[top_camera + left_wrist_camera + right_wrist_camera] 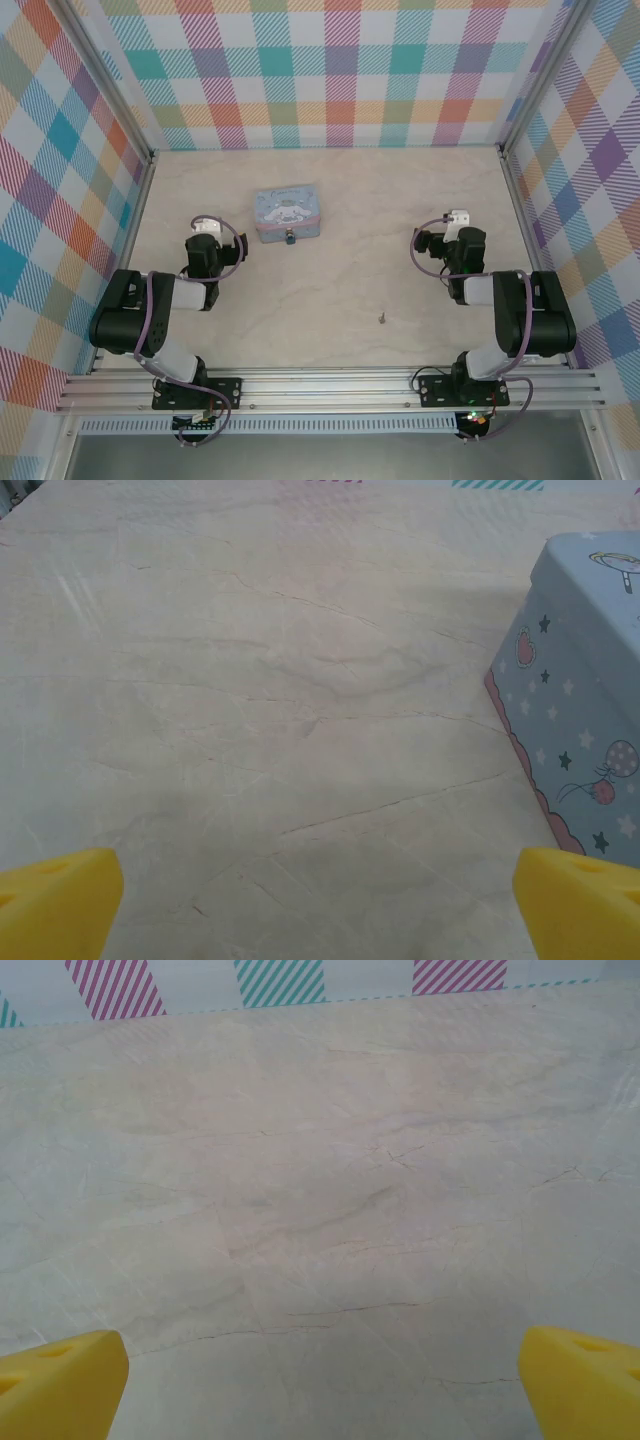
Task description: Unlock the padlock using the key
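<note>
The key [382, 319] lies well apart from spread, empty left fingers [55, 905] and right fingers [60, 1385].

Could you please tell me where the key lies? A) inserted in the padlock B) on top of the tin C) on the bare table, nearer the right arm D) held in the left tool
C: the key lies alone on the table, nearer the arms than the tin and the padlock.

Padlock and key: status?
Left gripper, right gripper: jaws open, empty. Padlock at near side of tin; key loose on table, nearer right gripper. Nothing in the way.
</note>
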You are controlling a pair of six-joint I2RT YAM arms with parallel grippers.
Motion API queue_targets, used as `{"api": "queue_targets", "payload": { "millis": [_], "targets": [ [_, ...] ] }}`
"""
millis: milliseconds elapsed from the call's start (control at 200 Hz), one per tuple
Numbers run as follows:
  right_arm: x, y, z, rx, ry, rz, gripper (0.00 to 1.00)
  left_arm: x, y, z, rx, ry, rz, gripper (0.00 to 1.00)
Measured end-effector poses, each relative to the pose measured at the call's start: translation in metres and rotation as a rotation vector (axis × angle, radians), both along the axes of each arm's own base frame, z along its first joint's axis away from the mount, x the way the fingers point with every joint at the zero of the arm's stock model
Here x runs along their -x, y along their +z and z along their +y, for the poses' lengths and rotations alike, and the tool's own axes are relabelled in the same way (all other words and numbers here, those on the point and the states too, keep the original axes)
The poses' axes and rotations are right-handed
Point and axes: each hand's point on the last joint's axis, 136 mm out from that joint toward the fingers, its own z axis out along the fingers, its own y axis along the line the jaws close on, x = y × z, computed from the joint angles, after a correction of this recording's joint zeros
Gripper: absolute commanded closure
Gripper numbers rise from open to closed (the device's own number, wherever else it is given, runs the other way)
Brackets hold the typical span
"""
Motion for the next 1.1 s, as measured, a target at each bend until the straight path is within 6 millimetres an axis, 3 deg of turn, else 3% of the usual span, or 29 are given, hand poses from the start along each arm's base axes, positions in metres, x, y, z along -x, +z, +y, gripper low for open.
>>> {"api": "queue_targets", "payload": {
  "millis": [770,845,1025,1100],
  "targets": [
    [0.003,0.002,-0.004,0.003,-0.022,0.013,0.00,0.004,0.003,0.003,0.007,0.018,0.011,0.00],
    [0.009,0.013,-0.009,-0.005,-0.057,0.026,0.00,0.011,0.020,0.007,0.015,0.044,0.005,0.00],
    [0.015,0.063,-0.011,-0.093,-0.107,0.033,0.00,0.020,0.104,0.006,0.152,0.078,-0.140,0.00],
    [0.022,0.077,-0.006,-0.169,-0.110,0.072,0.00,0.027,0.130,-0.002,0.242,0.052,-0.172,0.00]
  ]
}}
